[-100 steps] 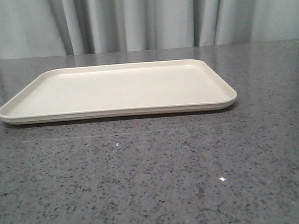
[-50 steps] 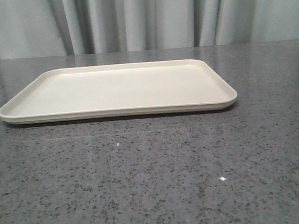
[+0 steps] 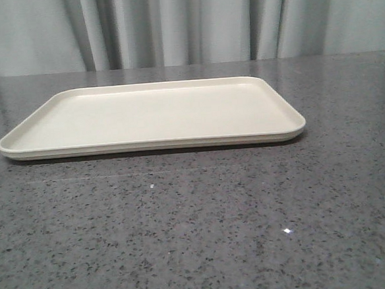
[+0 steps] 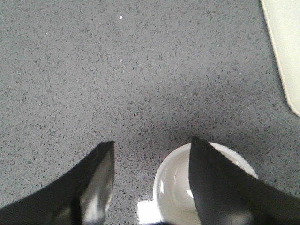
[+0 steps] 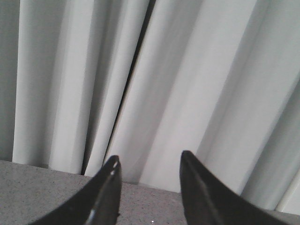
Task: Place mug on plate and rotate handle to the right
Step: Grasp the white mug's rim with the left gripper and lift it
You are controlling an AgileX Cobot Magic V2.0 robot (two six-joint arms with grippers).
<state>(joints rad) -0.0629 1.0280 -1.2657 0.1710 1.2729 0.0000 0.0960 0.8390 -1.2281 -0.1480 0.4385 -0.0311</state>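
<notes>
White mug [image 4: 180,187] sits under the spread left gripper [image 4: 152,150], ungrasped; next, close on its rim, then carry to plate [image 3: 151,114].

The plate [image 3: 149,114] across the middle of the front view is a plain, unpatterned cream; a corner of the same cream shows at the upper right of the left wrist view. The table [image 3: 198,223] under it is dark grey stone, speckled with fine black and pale flecks. The curtain [image 3: 184,23] along the top is pale grey-white with darker vertical folds. At the lower right of the left wrist view the mug [image 4: 176,187] is glossy white inside. Both the left gripper [image 4: 152,146] and the right gripper [image 5: 148,159] have 2 glossy black fingers.
</notes>
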